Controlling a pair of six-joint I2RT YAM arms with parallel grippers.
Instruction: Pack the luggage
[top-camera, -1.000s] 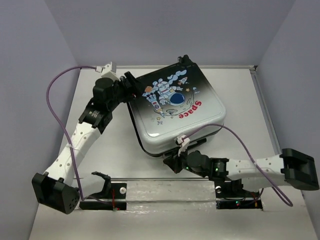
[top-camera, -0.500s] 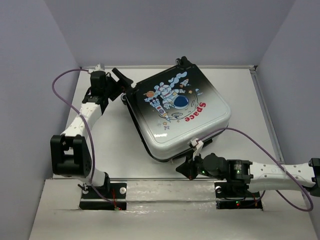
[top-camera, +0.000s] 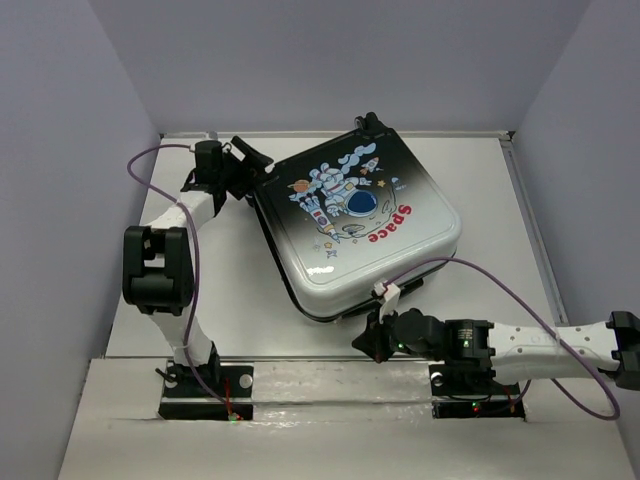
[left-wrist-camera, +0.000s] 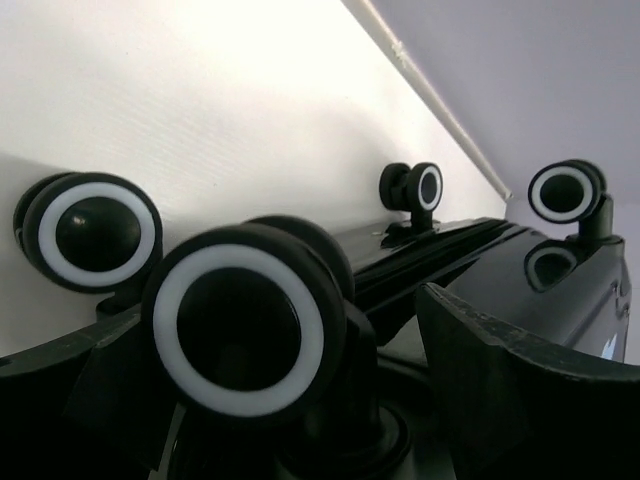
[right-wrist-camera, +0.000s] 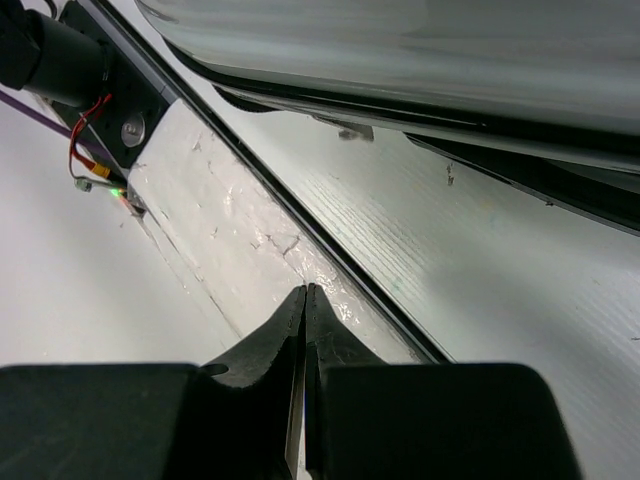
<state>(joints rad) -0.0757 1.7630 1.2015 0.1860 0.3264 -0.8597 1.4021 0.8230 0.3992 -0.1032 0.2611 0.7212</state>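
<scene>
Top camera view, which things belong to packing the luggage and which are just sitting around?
Belongs to the job: luggage, lying flat, print up; left gripper, open at its wheels; right gripper, shut and empty by its near edge.
Just there: table; purple cables; mounting rail at the near edge.
</scene>
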